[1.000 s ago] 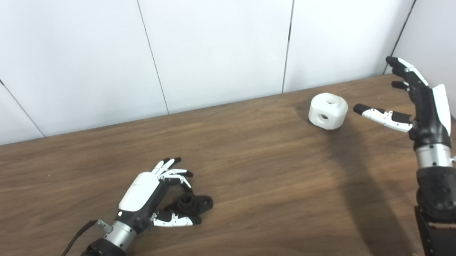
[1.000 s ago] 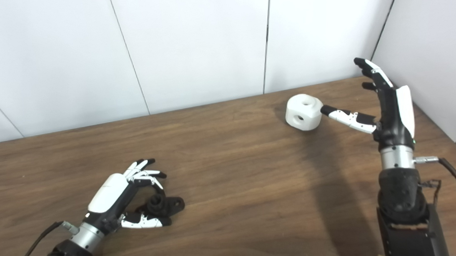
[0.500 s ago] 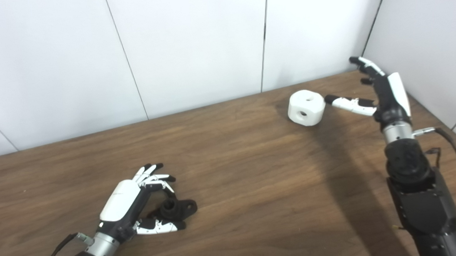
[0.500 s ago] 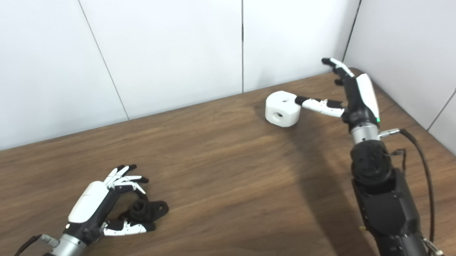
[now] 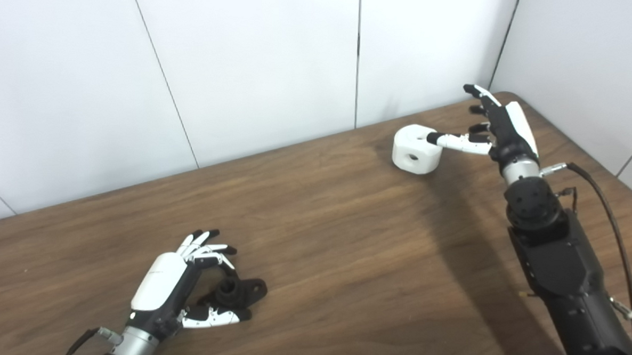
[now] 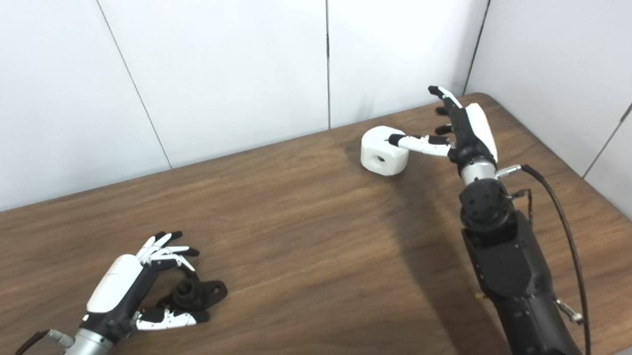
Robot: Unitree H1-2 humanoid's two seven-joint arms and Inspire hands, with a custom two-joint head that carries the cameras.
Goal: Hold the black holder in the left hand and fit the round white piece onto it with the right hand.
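Left hand (image 5: 174, 282) low on wooden table (image 5: 324, 252), fingers curled around black holder (image 5: 239, 292); holder lies on table between thumb and fingers, grip closed on it. Right hand (image 5: 498, 129) spread wide, holds nothing, thumb stretched leftward, tip resting over top of round white piece (image 5: 414, 149). White piece sits on table just left of right palm, well apart from left hand.
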